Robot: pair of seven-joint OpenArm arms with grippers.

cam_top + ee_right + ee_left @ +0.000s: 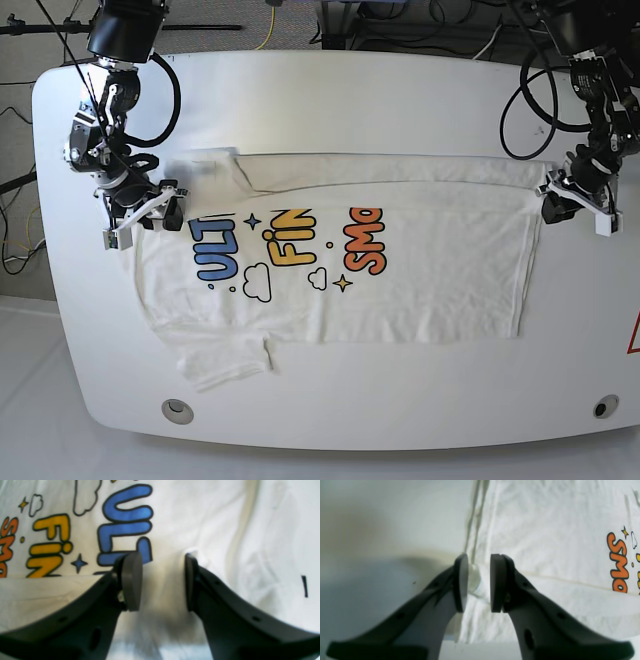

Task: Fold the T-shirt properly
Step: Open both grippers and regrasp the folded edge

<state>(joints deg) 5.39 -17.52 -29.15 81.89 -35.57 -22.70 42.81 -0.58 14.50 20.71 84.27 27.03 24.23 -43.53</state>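
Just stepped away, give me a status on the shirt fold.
Left gripper part open over folded corner. Right gripper open over T-shirt. Far edge folded over. Nothing in the way.

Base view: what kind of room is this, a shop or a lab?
Most likely a robotics lab or test bench. A white table carries two cabled arms, one at each end, over a spread-out T-shirt, with loose cables running behind the table.

The orange word on the T-shirt (545, 542) is cut off by the fold in the left wrist view. In the right wrist view the blue lettering is partly covered by one finger (131, 582) and clipped by the fold. The folded-over band hides the tops of the printed words in the base view, upper centre
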